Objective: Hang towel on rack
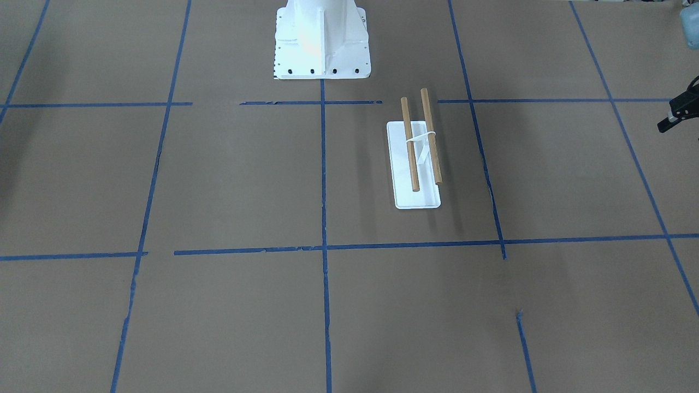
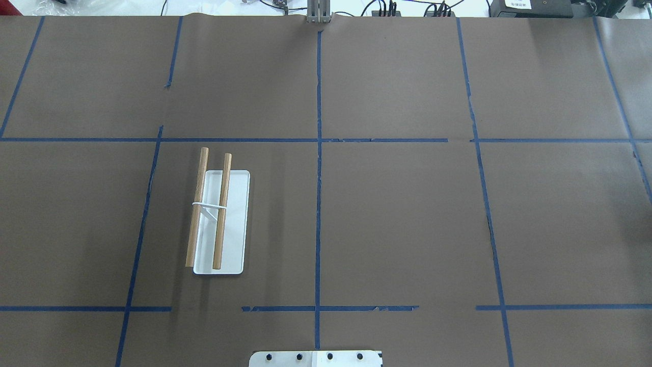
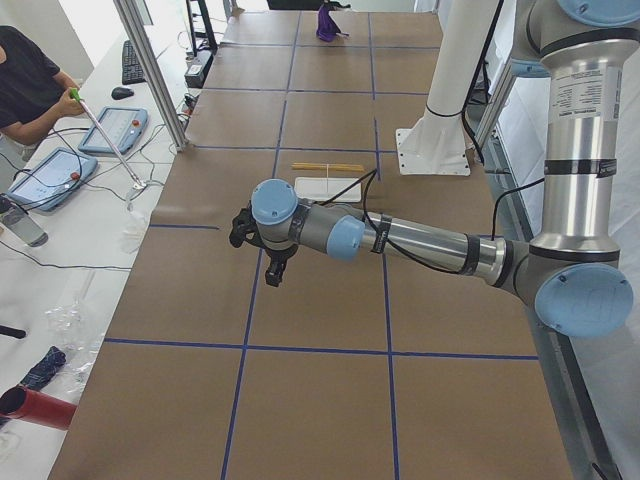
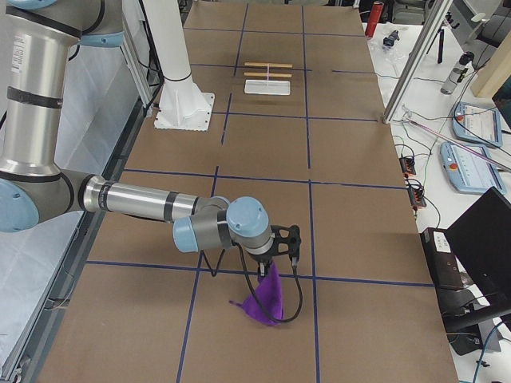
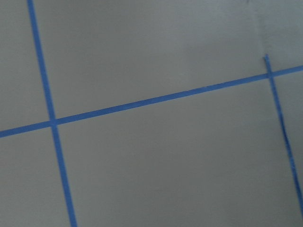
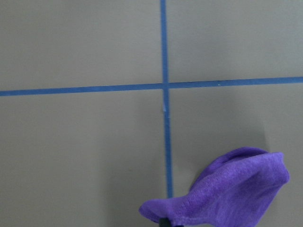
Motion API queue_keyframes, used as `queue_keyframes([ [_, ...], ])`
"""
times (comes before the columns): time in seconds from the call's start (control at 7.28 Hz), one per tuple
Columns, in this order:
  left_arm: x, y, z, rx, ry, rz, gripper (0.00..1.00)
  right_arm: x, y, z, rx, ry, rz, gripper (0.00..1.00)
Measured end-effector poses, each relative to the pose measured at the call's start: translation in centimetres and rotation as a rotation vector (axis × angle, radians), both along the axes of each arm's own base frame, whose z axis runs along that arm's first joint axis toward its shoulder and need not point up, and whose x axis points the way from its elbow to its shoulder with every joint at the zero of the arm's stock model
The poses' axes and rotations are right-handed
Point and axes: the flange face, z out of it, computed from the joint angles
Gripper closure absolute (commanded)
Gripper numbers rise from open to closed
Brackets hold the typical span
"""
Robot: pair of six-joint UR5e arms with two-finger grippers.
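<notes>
The rack (image 1: 418,164) is a flat white base with two parallel brown dowels; it stands on the brown table on my left side and also shows in the overhead view (image 2: 219,224). No towel hangs on it. The purple towel (image 4: 267,299) hangs bunched from my right gripper (image 4: 273,257) above the table, far from the rack (image 4: 267,80). In the right wrist view the towel (image 6: 232,194) is pinched at the bottom edge. My left gripper (image 3: 277,272) hovers empty over the table; it is open. Only its black edge (image 1: 677,114) shows in the front view.
The white bolted pedestal (image 1: 322,43) stands behind the rack. Blue tape lines (image 2: 318,204) grid the table. An operator (image 3: 30,80) and control pendants are beyond the far table edge. Aluminium posts (image 4: 411,64) stand at that edge.
</notes>
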Motion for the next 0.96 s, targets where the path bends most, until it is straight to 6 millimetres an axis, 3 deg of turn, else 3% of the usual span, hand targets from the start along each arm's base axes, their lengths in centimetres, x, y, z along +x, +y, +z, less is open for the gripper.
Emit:
queue_keyframes([
  [0.14,0.6,-0.1,-1.0,0.013,0.022,-0.016,0.0,-1.0,0.3,-5.3,-0.024,-0.056,0.025,1.0],
  [0.27,2.4,-0.1,-2.4,-0.008,0.057,-0.048,0.0,-3.0,0.5,-11.0,-0.065,-0.117,0.056,1.0],
  [0.55,8.0,0.9,-5.7,-0.085,0.157,-0.091,0.0,-8.2,0.5,-21.9,-0.184,-0.235,0.123,1.0],
  [0.69,10.9,1.1,-8.3,-0.141,0.214,-0.115,0.0,-11.5,-0.1,-27.4,-0.259,-0.302,0.147,1.0],
  [0.96,17.0,-0.2,-15.3,-0.287,0.313,-0.145,0.06,-20.4,-1.2,-38.9,-0.399,-0.432,0.135,1.0],
])
